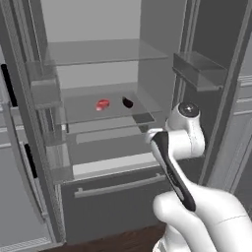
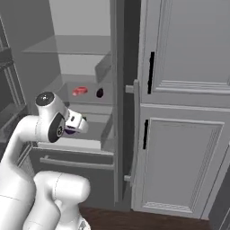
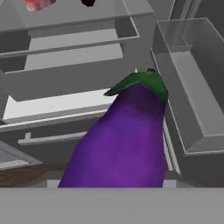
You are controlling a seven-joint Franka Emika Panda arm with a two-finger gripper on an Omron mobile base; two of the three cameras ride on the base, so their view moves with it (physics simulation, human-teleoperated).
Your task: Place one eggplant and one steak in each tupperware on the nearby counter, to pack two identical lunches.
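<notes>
Hand view has a big purple eggplant (image 3: pixel 124 135) filling the lower middle of the frame, green cap up, looks clamped in the gripper (image 2: pixel 81 124), though the fingertips are hidden behind it. A red steak (image 1: pixel 102 104) sits on the glass fridge shelf (image 1: pixel 83 110) at center-left of the left base view, a second dark eggplant (image 1: pixel 128 102) just beside it.

The eggplant (image 3: pixel 122 140) is seen to be deep purple, capped in green. A red steak (image 1: pixel 102 104) and a near-black item (image 1: pixel 127 102) are noted on a pale translucent grey shelf (image 1: pixel 106 115). Cupboard doors (image 2: pixel 184 157) are grey, fitted with black handles (image 2: pixel 144 134). The floor (image 2: pixel 134 220) is dark brown wood.
</notes>
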